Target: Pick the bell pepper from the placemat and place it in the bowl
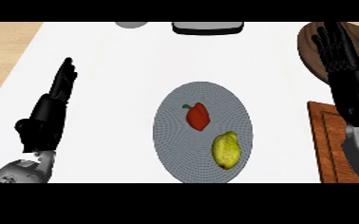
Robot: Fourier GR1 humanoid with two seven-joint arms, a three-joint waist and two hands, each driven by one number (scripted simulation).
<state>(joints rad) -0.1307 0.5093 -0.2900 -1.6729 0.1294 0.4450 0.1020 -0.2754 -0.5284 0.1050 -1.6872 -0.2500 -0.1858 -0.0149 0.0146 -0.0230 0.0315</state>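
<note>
A white counter (pixel 126 76) fills nearly the whole head view, evenly lit and without strong shadows. A strip of pale wood surface (pixel 15 42) shows beyond its left edge, widest toward the far left corner. At the far edge sit a grey rounded object (pixel 132 24) and a dark-rimmed white item (pixel 208 27), both cut off. A reddish-brown wooden board (pixel 328 142) lies along the right edge.

Top edge slices a grey round object (pixel 132 24) and a white dark-rimmed item (pixel 208 27), the right hand (pixel 336 45) covers part of the brown bowl (pixel 308 47), and the wooden board (pixel 329 142) runs off right.
</note>
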